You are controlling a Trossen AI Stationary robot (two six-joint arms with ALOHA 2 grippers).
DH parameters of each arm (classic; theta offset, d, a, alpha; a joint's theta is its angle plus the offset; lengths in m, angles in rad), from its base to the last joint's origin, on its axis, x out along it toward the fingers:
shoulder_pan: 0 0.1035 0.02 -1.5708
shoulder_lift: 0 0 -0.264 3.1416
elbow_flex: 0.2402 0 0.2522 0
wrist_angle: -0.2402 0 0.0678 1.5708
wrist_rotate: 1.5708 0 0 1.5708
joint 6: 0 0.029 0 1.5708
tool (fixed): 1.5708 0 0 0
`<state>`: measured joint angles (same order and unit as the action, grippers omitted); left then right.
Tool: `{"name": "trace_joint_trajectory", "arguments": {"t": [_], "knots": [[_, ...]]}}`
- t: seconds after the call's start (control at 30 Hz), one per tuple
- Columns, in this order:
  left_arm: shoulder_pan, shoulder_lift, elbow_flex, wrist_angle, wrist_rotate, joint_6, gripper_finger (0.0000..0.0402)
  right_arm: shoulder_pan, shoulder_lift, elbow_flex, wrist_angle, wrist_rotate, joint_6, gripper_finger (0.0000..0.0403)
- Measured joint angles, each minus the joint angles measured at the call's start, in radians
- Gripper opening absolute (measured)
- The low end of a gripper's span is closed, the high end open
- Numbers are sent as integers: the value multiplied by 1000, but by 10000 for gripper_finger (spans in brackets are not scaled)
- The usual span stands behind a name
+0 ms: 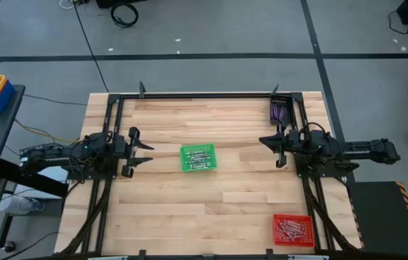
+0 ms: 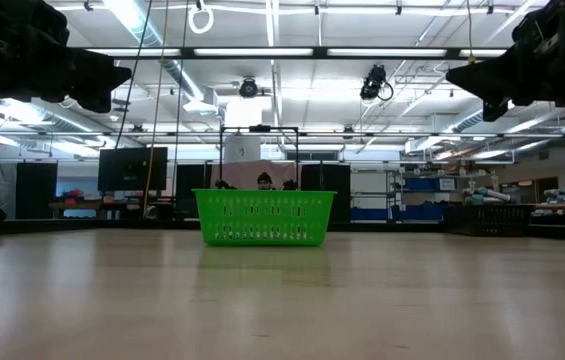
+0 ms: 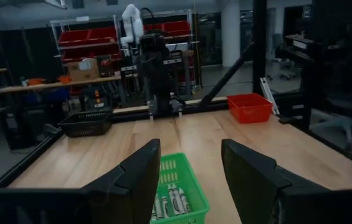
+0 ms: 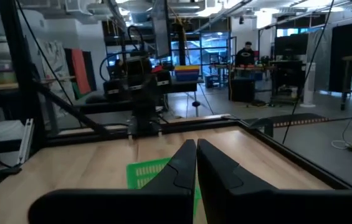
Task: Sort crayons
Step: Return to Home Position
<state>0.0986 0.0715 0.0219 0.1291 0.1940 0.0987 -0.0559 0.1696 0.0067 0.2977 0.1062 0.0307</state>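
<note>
Out in the middle of the table [image 1: 189,217] sits the green basket [image 1: 183,162], and pale crayons [image 3: 172,202] lie flat on its floor; the left wrist view shows them low down between that arm's own fingers. The left gripper [image 1: 150,154] hovers at the left side of the table, near the basket and clear of it, jaws part open and holding nothing. Those crayons lie ahead of and below the gap, touching neither finger. Over on the right, the right gripper [image 1: 263,140] points in towards the same basket from farther off. Its two fingers are pressed together with nothing between them, and in the right wrist view the green basket shows just past the tips. The low view has both grippers riding well above the wood, the basket standing alone between them. Now the other crayons: purple crayons [image 1: 279,110] fill the black basket [image 1: 279,97] at the far right of the table, close to the right gripper on its far side and not in touch with it. Pinkish crayons [image 1: 290,230] lie in the red basket [image 1: 293,216] at the near right corner, well apart from both sets of jaws.
</note>
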Motion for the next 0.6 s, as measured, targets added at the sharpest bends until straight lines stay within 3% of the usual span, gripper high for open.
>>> {"name": "trace_joint_trajectory", "arguments": {"t": [0.2,0.4,0.6], "knots": [[-4,0,0,-27,-98,-37,183,0,0,0,1,0,0,22],[-20,-71,12,-19,17,-51,183,0,0,0,1,-2,0,23],[4,-50,32,-13,-119,-46,183,0,0,0,2,-2,0,23]]}}
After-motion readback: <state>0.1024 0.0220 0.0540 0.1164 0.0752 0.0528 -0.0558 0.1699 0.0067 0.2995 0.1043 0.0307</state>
